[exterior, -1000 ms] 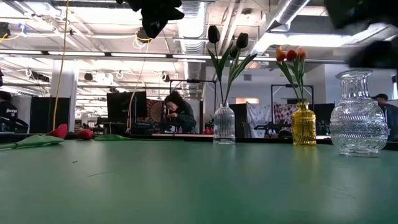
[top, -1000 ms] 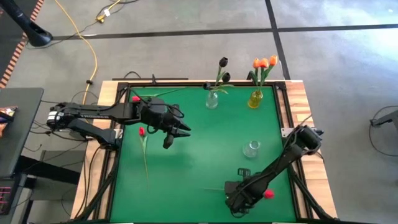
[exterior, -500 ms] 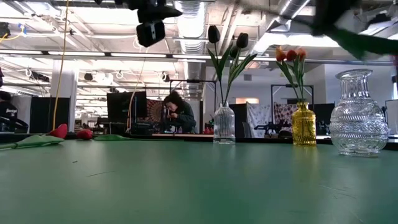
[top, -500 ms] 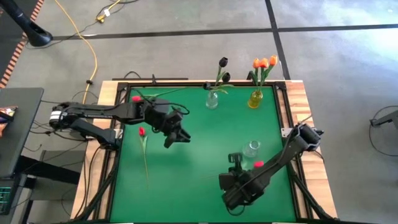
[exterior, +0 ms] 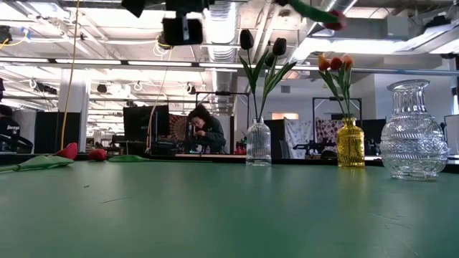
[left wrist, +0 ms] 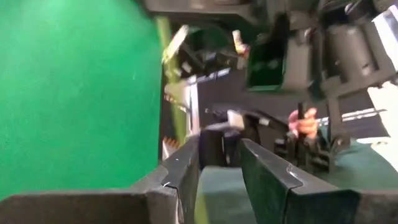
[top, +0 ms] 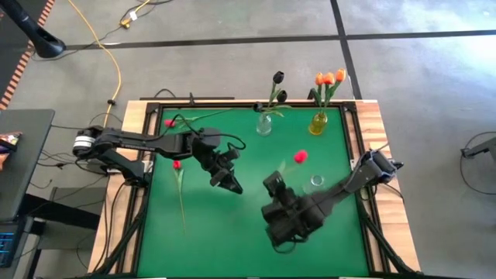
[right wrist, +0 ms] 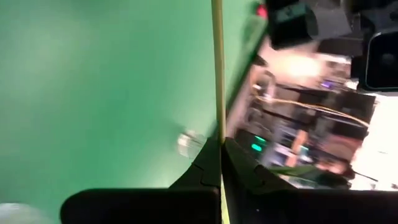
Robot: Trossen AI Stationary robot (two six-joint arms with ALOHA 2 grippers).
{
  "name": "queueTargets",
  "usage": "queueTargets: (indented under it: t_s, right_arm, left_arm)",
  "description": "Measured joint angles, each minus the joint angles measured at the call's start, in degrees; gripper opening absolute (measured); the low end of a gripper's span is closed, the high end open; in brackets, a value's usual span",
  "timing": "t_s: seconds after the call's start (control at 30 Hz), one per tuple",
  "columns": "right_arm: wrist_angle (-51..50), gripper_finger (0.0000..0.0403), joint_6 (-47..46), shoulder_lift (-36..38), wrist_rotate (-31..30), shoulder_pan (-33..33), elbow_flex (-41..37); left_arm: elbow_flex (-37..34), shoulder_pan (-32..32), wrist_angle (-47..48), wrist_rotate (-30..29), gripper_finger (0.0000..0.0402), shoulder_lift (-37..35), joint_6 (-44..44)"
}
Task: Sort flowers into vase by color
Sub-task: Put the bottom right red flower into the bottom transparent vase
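My right gripper (top: 273,186) is over the table's middle, shut on a red tulip whose head (top: 301,156) is raised in the air; in the low view the head (exterior: 333,21) shows high up. My left gripper (top: 230,183) hovers open just left of it, touching nothing. Two more red tulips (top: 177,164) (top: 170,122) lie flat on the green mat at the left. A clear vase (top: 264,124) holds near-black tulips and a yellow vase (top: 318,122) holds orange ones. A second clear vase (top: 314,184) stands empty. My right gripper pinches the tulip's thin green stem (right wrist: 218,118) between its two fingers (right wrist: 239,163). The stem runs on straight past the fingertips, roughly along the fingers. The tulip is lifted clear of the table, its red head (top: 301,156) beyond the gripper toward the far right.
The vases with flowers stand along the far edge, the empty clear vase (exterior: 412,132) near the right edge. A raised frame (top: 353,132) borders the green mat. Bare mat lies near the front edge. A person (exterior: 204,129) sits in the room behind.
My right gripper has risen from the near right corner and swung toward the table's middle, carrying the red tulip up off the mat; its head now points toward the far right. My left gripper has moved right and a little nearer, toward the right gripper.
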State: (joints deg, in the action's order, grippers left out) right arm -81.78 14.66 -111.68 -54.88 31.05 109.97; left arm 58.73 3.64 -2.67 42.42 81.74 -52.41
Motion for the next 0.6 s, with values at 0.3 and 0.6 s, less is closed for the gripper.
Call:
queueTargets:
  t_s: [0.3,0.6]
  right_arm:
    - [2.0,0.0024,7.5,0.0,-6.9,-5.2,0.0]
    - [5.3,0.0024,11.8,0.0,2.2,-5.4,0.0]
  left_arm:
    - [0.0,0.2,-0.4,-5.0,0.0107,0.0,0.0]
    - [0.0,0.5,-4.4,-5.4,0.0107,0.0,4.0]
